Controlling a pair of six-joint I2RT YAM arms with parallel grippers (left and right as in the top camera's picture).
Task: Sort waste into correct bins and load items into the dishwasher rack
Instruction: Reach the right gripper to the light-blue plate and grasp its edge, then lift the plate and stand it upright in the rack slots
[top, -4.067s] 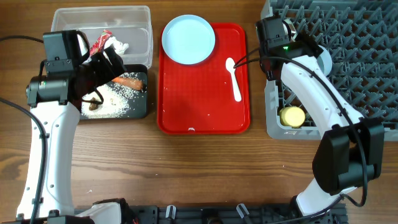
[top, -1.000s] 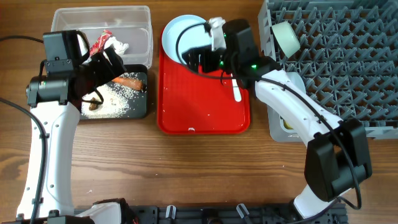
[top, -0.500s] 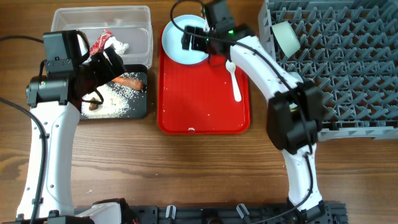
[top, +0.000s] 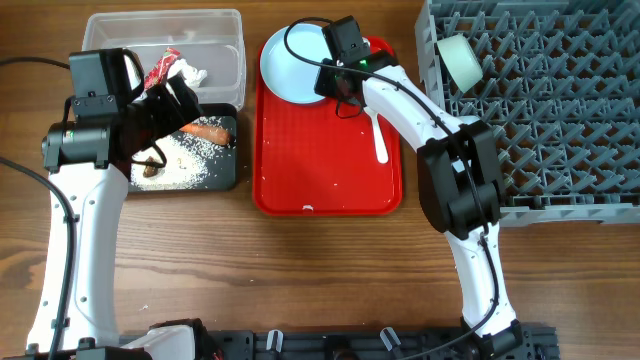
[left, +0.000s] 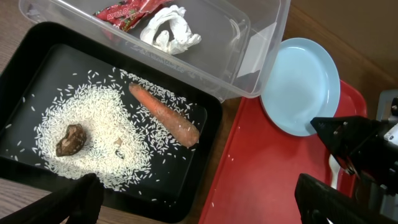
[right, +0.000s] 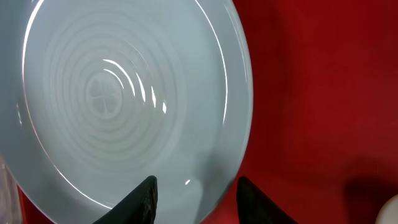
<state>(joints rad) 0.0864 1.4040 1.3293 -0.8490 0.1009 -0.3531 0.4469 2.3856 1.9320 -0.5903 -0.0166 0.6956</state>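
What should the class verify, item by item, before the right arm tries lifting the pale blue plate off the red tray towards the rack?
1. Right gripper placed at the plate rim: ok, the jaws straddle the edge.
2. Grip closed firmly on the plate: not yet, the jaws are still closing.
3. Plate free of food: ok, its surface looks bare.
4. Spoon clear of the plate: ok, it lies apart on the red tray.
5. Room in the dishwasher rack: ok, only a mint bowl shows, at one corner.
6. Left gripper out of the way: ok, open above the black tray.
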